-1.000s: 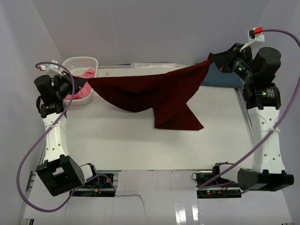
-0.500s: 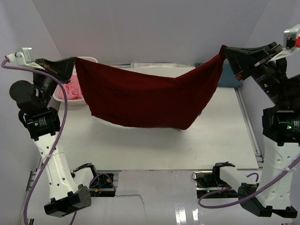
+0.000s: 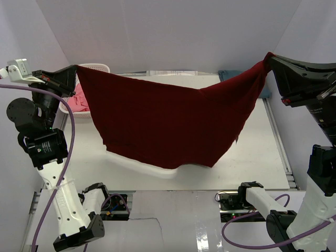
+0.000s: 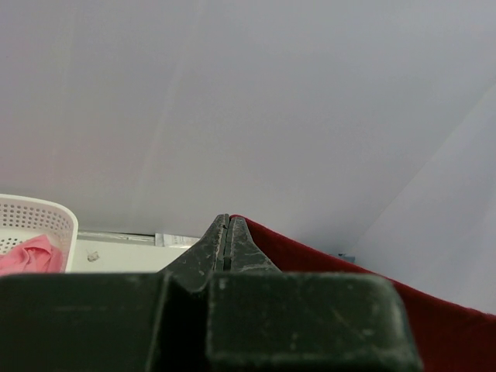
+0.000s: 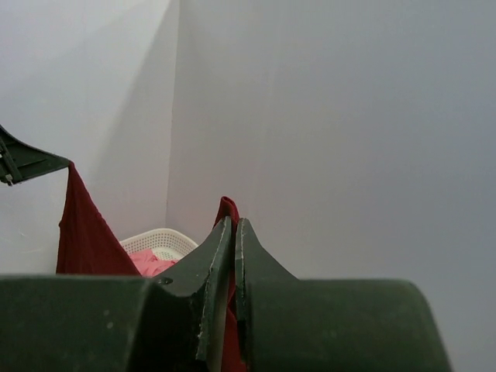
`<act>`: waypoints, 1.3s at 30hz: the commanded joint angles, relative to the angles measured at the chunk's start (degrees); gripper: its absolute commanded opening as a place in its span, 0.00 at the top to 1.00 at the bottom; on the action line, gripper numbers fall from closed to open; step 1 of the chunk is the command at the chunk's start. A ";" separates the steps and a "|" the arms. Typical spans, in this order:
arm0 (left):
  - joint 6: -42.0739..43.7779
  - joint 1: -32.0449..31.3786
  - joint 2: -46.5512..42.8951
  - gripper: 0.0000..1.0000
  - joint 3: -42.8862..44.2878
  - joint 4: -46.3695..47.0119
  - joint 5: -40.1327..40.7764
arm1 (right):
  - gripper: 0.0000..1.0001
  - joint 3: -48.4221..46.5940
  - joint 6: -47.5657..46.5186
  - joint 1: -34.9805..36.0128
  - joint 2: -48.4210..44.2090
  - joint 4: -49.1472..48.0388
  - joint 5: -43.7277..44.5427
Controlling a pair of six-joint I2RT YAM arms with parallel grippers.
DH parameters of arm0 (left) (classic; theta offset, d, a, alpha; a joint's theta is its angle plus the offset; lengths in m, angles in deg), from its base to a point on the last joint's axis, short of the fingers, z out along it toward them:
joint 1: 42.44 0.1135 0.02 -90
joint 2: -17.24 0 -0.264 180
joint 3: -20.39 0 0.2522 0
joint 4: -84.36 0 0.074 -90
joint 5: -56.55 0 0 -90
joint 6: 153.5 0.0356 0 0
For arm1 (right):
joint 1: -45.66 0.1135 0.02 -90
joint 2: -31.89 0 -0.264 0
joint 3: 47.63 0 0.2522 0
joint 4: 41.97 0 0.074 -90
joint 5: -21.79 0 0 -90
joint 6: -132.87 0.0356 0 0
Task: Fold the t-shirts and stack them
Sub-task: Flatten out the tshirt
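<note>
The large dark maroon t-shirt (image 3: 168,121) hangs spread out in the air between both grippers, its lower edge just above the table. My left gripper (image 3: 77,69) is shut on its left upper corner; the cloth shows beside my fingertips in the left wrist view (image 4: 310,260). My right gripper (image 3: 269,56) is shut on the right upper corner, with cloth (image 5: 227,208) poking out between the jaws. The pink t-shirt (image 3: 79,101) lies in the basket. A bit of the slate-blue t-shirt (image 3: 229,74) shows at the back right, mostly hidden by the maroon one.
The white lattice basket (image 3: 97,67) stands at the back left of the table, also in the left wrist view (image 4: 35,221) and right wrist view (image 5: 159,239). White walls close in on three sides. The table's bare surface (image 3: 262,152) shows at the right.
Both grippers have risen and drawn apart, lifting the maroon t-shirt off the table and spreading it wide; it now hangs lower and closer to the front.
</note>
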State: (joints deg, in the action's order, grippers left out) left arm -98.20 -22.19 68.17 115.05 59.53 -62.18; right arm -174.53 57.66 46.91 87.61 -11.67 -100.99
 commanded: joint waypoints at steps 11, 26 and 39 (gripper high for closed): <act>1.13 0.32 -2.68 1.00 5.04 2.54 3.06 | 0.92 3.01 -3.09 -0.03 -5.52 -9.65 -1.51; -3.18 0.32 -8.57 1.00 3.13 2.11 6.14 | 0.92 -3.21 -4.06 0.06 -14.15 -11.09 3.76; -3.44 0.32 -10.87 1.00 -13.22 6.12 7.56 | 0.92 4.65 -2.13 -0.03 -10.47 -15.91 4.21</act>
State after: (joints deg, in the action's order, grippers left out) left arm -100.86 -22.19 54.80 104.54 62.50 -55.95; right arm -174.97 54.71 46.89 73.78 -23.82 -99.42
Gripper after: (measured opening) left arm 0.018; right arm 0.082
